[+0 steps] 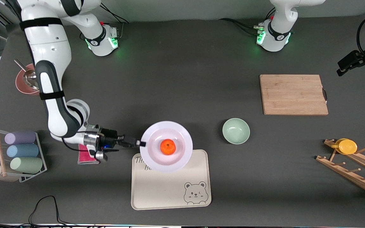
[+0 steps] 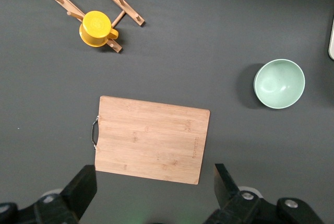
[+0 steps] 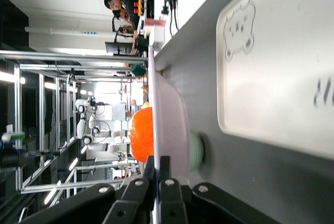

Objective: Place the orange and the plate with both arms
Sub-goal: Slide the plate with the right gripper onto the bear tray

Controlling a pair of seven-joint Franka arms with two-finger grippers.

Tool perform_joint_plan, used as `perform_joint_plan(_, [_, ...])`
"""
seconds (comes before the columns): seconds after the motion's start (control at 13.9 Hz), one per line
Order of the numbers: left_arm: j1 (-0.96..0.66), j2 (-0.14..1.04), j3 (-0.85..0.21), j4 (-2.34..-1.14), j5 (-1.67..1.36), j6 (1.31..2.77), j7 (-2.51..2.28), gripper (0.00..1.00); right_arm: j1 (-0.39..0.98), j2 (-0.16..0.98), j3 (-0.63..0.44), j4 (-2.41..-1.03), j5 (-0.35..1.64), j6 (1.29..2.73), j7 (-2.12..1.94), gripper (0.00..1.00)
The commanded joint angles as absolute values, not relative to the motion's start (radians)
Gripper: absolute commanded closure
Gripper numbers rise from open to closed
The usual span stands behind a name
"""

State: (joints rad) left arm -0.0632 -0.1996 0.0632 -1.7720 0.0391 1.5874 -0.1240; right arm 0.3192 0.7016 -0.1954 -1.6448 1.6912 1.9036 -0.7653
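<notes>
The white plate point(image 1: 182, 133) hangs level in the air over the farther edge of the cream bear-printed tray point(image 1: 169, 186). The orange point(image 1: 168, 147) lies in the plate's shallow centre. My right gripper point(image 1: 142, 143) is shut on the plate's rim at the side toward the right arm's end of the table. In the right wrist view the plate point(image 3: 167, 109) shows edge-on, with the orange point(image 3: 142, 132) on it and the right gripper point(image 3: 159, 164) clamped on the rim. My left gripper point(image 1: 344, 65) waits high beside the wooden cutting board point(image 1: 293, 94), open point(image 2: 154, 174) and holding nothing.
A mint-green bowl point(image 1: 236, 130) sits beside the tray, toward the left arm's end. A wooden rack point(image 1: 356, 171) carries a yellow cup point(image 1: 346, 146). A wire stand with pastel cups point(image 1: 21, 152), a red cloth point(image 1: 86, 156) and a pink bowl point(image 1: 25, 82) lie at the right arm's end.
</notes>
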Motion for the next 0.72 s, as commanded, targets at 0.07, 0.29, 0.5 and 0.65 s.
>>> perform_joint_plan(0.07, [-0.072,-0.209,0.043,-1.772,0.052,1.598,-0.141,0.0,0.301,0.915,-0.198,-1.34,1.765,1.87,-0.67,1.0])
perform_joint_plan(0.29, [-0.071,-0.209,0.034,-1.773,0.045,1.605,-0.14,0.0,0.302,1.034,-0.199,-1.24,1.85,1.873,-0.687,1.0])
perform_joint_plan(0.5, [-0.072,-0.209,0.032,-1.773,0.041,1.6,-0.141,0.0,0.302,1.095,-0.199,-1.186,1.85,1.879,-0.689,1.0])
perform_joint_plan(0.65, [-0.072,-0.209,0.032,-1.77,0.041,1.6,-0.141,0.0,0.302,1.114,-0.199,-1.184,1.85,1.881,-0.692,1.0])
